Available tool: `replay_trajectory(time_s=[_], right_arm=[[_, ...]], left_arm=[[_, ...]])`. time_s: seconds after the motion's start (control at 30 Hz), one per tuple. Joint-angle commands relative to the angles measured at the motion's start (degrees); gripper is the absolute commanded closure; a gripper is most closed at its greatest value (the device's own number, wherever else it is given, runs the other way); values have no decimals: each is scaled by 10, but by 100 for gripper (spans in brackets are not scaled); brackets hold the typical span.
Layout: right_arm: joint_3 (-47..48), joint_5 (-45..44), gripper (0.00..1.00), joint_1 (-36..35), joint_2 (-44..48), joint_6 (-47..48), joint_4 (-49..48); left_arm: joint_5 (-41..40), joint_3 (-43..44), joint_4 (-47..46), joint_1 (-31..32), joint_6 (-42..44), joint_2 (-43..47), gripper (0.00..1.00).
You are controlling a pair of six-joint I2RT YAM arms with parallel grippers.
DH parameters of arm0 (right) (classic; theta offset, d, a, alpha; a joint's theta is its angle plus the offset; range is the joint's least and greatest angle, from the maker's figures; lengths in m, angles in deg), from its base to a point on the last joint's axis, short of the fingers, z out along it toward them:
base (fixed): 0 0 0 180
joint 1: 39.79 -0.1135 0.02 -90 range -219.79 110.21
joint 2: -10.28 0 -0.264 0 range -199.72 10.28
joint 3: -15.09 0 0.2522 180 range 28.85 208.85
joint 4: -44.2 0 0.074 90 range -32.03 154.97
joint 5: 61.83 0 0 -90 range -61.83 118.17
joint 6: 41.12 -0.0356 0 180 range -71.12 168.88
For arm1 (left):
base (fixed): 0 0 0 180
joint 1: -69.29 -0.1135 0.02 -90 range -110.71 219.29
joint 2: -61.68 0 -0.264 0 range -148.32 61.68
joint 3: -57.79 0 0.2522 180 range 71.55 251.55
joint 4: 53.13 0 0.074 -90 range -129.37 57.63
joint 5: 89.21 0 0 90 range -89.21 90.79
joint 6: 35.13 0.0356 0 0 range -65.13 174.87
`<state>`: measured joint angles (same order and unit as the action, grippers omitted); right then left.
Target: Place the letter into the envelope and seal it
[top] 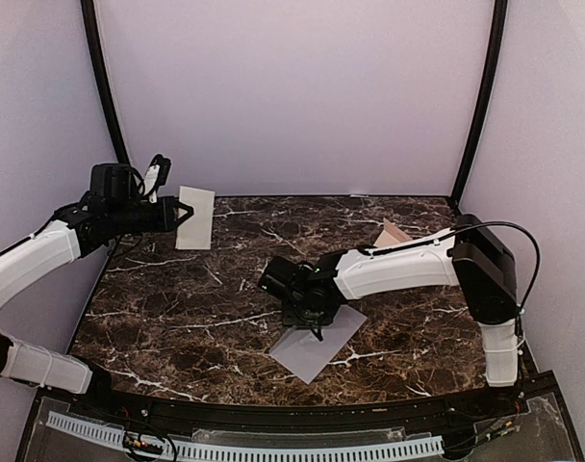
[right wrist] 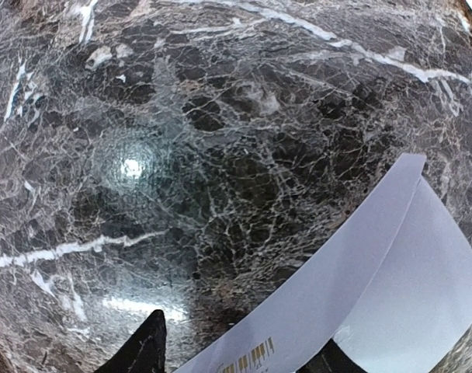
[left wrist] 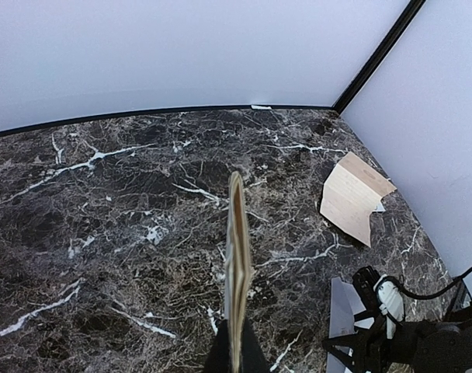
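Note:
The letter (top: 195, 218), a folded cream sheet, is held upright in the air at the back left, and my left gripper (top: 176, 214) is shut on its edge. The left wrist view shows the letter (left wrist: 237, 249) edge-on, rising from the left gripper (left wrist: 236, 353). The grey-lavender envelope (top: 318, 344) lies flat on the marble table (top: 196, 308) near the front centre. My right gripper (top: 311, 322) is low over the envelope's far corner. In the right wrist view its jaws stand apart, and the envelope (right wrist: 376, 287) with its flap edge lies between the right gripper's (right wrist: 236, 359) dark fingertips (right wrist: 147, 346).
A tan folded paper (top: 393, 234) lies at the back right of the table, also seen in the left wrist view (left wrist: 352, 198). White walls and black corner posts (top: 477, 101) enclose the table. The right arm (top: 398, 269) stretches across the right half.

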<state>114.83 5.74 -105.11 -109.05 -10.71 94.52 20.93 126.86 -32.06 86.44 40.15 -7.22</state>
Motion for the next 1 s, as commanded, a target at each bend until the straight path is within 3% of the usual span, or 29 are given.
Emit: replay_trajectory(time_s=[0.0, 0.17, 0.37, 0.97], right_arm=[[5, 3, 53, 1, 16, -1, -10], [20, -12, 71, -1, 20, 10, 10], [48, -26, 72, -2, 11, 30, 33], [78, -22, 94, -5, -23, 57, 42]], left_arm=[[9, -9, -17, 1, -5, 1, 100], [2, -8, -14, 1, -2, 2, 100], [1, -7, -13, 1, 0, 3, 100], [6, -7, -13, 1, -2, 6, 100]])
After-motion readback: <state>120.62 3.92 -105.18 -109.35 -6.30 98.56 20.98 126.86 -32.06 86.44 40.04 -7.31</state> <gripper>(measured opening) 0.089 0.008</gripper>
